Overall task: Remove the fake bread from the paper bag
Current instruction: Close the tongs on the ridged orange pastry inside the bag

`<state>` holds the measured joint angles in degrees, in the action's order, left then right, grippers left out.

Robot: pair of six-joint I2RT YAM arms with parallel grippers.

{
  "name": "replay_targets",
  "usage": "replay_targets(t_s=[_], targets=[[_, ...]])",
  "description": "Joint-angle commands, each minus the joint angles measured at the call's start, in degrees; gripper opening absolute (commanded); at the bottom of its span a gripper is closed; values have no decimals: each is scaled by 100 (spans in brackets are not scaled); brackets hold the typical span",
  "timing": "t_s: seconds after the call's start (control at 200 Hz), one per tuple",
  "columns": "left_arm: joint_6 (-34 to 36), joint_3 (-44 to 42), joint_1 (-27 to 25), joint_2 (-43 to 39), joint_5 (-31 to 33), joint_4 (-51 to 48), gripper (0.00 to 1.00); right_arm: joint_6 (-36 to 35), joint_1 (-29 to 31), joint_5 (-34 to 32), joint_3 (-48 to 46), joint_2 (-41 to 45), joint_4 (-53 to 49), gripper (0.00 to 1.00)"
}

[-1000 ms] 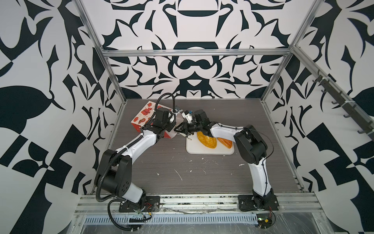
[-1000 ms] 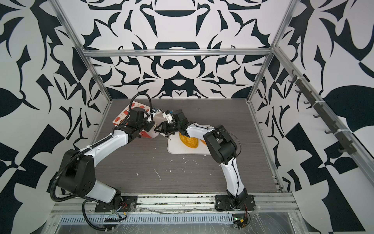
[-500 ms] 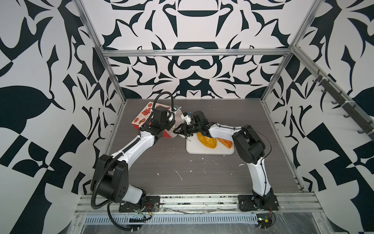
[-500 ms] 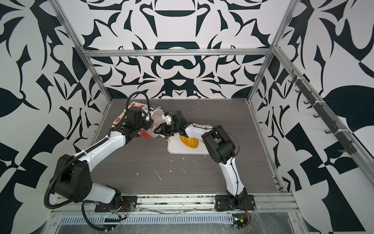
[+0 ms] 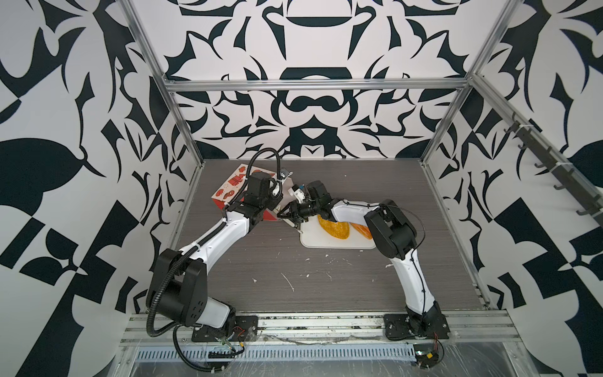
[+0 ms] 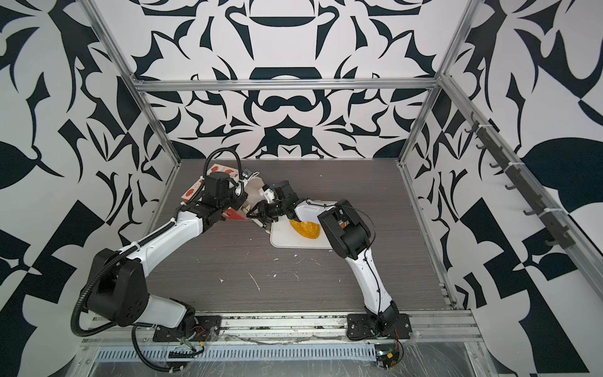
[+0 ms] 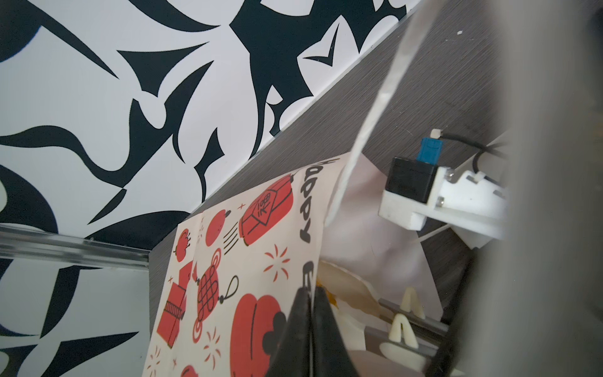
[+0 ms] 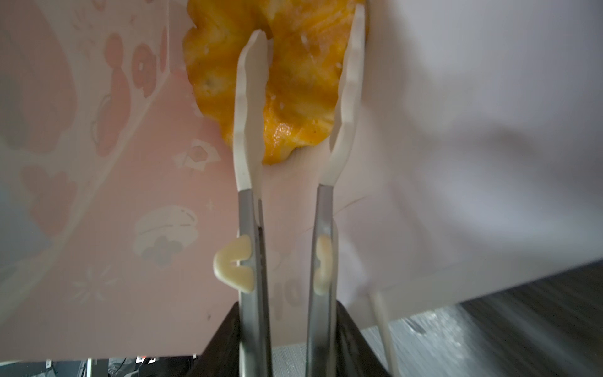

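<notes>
Your right gripper's tongs just slid into the paper bag (image 7: pixel 228 293), spread around the pastry (image 8: pixel 303 98), left gripper (image 7: pixel 311 289) pinching the rim: grab's next.

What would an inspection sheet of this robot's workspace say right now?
Surface: grey wood-grain table.
Job's things: paper bag lying on its side at back left, golden pastry inside it; yellow flaky piece and orange loaf on the white tray.
Clutter: white flecks scattered on the table.
Grippers: left gripper shut on the bag's rim; right gripper holding tongs, tips inside the bag either side of the pastry, grip unclear.
Cables: black hose arches above the bag; thin cable loops beside the tray.
Surroundings: patterned walls, aluminium frame, hook rail.
</notes>
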<state>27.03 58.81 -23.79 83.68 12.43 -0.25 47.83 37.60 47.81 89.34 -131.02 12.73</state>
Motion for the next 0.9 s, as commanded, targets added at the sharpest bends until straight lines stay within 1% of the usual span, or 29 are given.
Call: replay_targets(t_s=[0.0, 0.02, 0.21, 0.275, 0.36, 0.695, 0.895], targets=[[3, -48, -47, -151, -13, 113, 7, 11, 20, 185, 356, 126, 400, 34], [-4, -51, -38, -163, -8, 113, 7, 32, 19, 189, 354, 117, 422, 30], [19, -90, -44, -204, 67, 104, 7, 123, 16, 135, 207, 231, 687, 10], [15, -114, -46, -211, 68, 95, 7, 89, -3, 93, 113, 327, 697, 5], [19, -122, -46, -212, 104, 95, 7, 43, -38, 47, -11, 459, 691, 1], [54, -138, -41, -166, 205, 139, 7, -105, -303, -104, -765, 1113, 655, 0], [50, -121, -37, -122, 268, 183, 7, -120, -384, -79, -1115, 1386, 624, 0]])
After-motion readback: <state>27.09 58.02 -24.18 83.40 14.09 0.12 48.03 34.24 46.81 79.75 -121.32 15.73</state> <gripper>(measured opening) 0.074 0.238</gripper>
